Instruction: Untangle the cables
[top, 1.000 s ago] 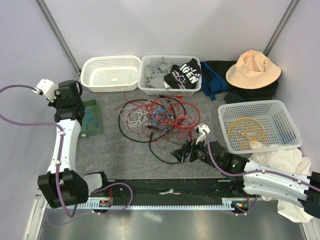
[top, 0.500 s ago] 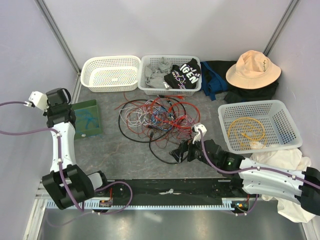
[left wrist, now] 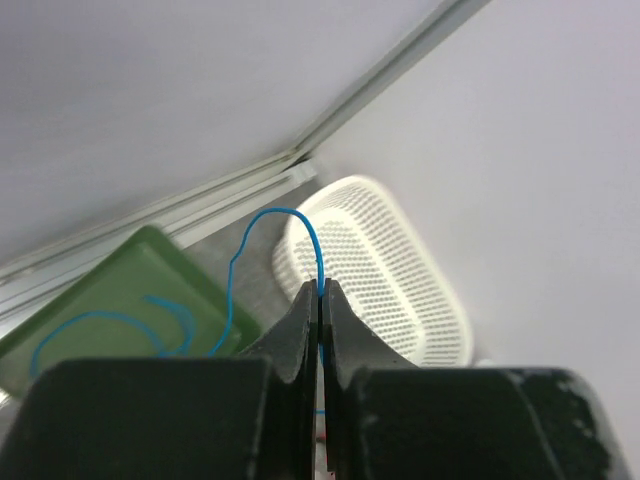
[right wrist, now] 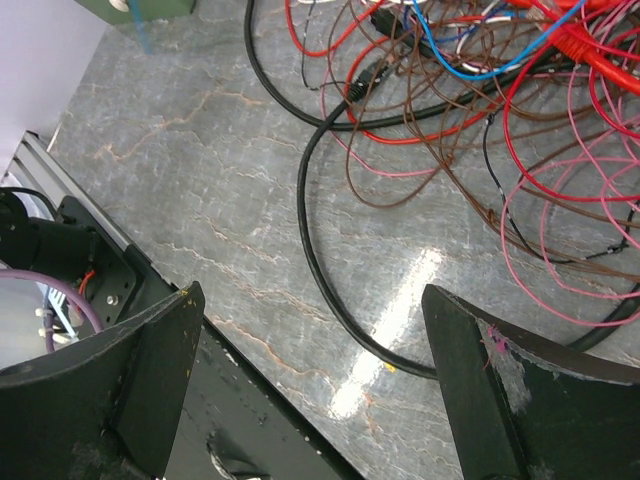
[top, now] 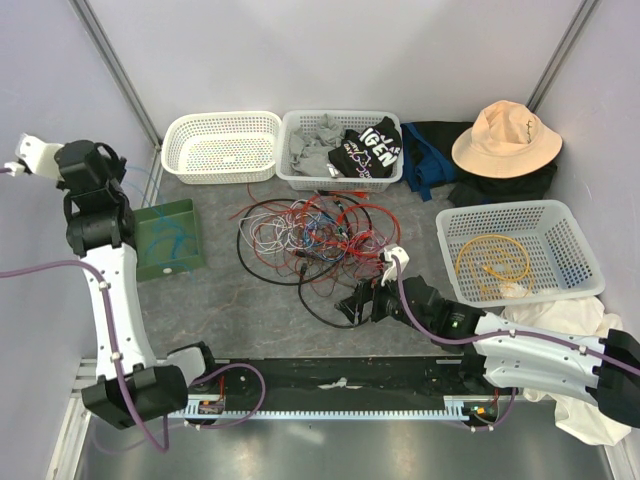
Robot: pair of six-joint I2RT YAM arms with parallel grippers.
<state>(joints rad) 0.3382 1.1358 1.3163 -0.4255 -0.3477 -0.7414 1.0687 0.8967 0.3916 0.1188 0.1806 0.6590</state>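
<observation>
A loose tangle of cables [top: 320, 240], red, pink, brown, blue, white and black, lies mid-table; it also shows at the top right of the right wrist view [right wrist: 480, 110]. My left gripper [top: 105, 165] is raised high at the far left and shut on a thin blue cable [left wrist: 275, 215]. That cable hangs down into a green tray [top: 170, 240], which shows in the left wrist view [left wrist: 120, 290]. My right gripper [top: 360, 305] is open and empty, low over the table at the tangle's near edge. A black cable loop [right wrist: 315, 260] runs between its fingers. A coiled yellow cable [top: 495, 262] lies in the right basket [top: 575, 235].
An empty white basket [top: 222, 145] and a basket of clothes [top: 300, 175] stand at the back. A tan hat [top: 505, 137] rests on dark clothing at the back right. White cloth [top: 560, 325] lies at the right. A black rail [top: 340, 375] runs along the near edge.
My left arm has swung up and to the left, lifting the blue cable above the green tray. My right gripper has barely moved.
</observation>
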